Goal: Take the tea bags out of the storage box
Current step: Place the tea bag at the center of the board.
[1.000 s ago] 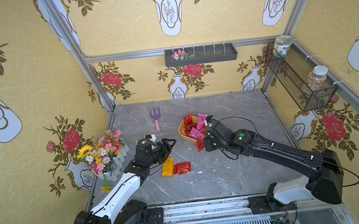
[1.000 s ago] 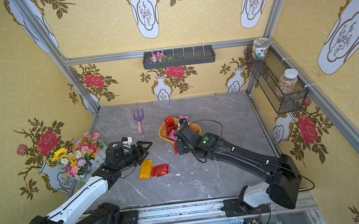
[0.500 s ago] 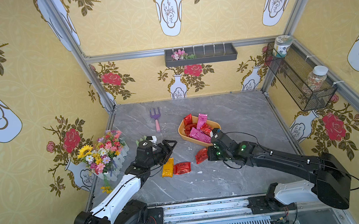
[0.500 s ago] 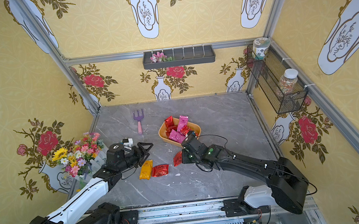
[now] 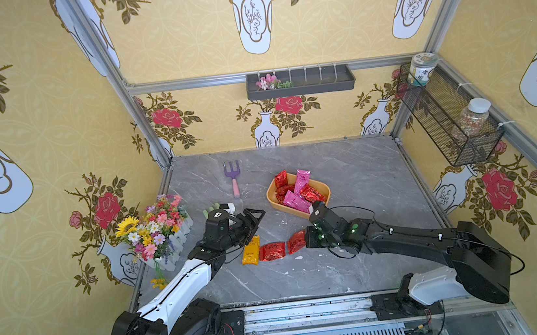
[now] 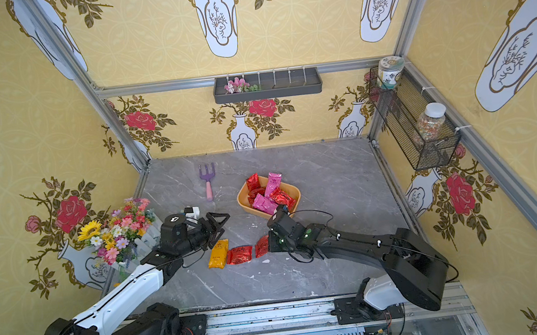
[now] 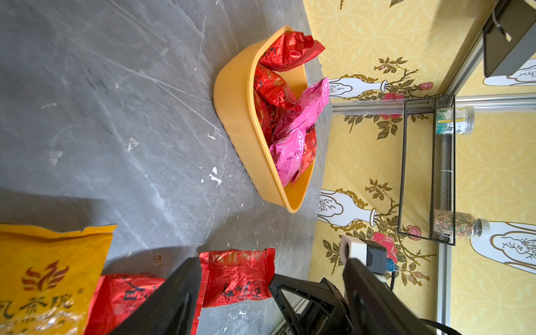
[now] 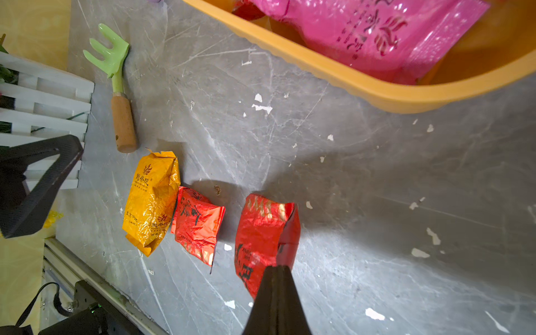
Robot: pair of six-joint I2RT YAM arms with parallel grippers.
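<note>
The storage box (image 5: 276,201) is an orange-yellow tub in the middle of the table, and it holds several red and magenta tea bags (image 5: 297,192). Outside it, an orange-yellow sachet (image 5: 250,251) and a red sachet (image 5: 272,251) lie side by side. My right gripper (image 5: 305,239) is shut on another red sachet (image 8: 261,232), held low just to the right of those two. In the right wrist view the closed tips (image 8: 278,269) pinch its edge. My left gripper (image 5: 252,219) hangs open and holds nothing, left of the box and above the sachets (image 7: 232,272).
A purple hand fork (image 5: 233,177) lies at the back left. A flower bunch in a white fence pot (image 5: 156,232) stands at the left edge, with a green fork (image 8: 116,87) beside it. A grey wall tray (image 5: 300,83) and a mesh basket (image 5: 449,122) with jars hang on the walls.
My right gripper carried the red sachet from the box toward the front left and lowered it beside the two lying sachets. The left gripper barely shifted.
</note>
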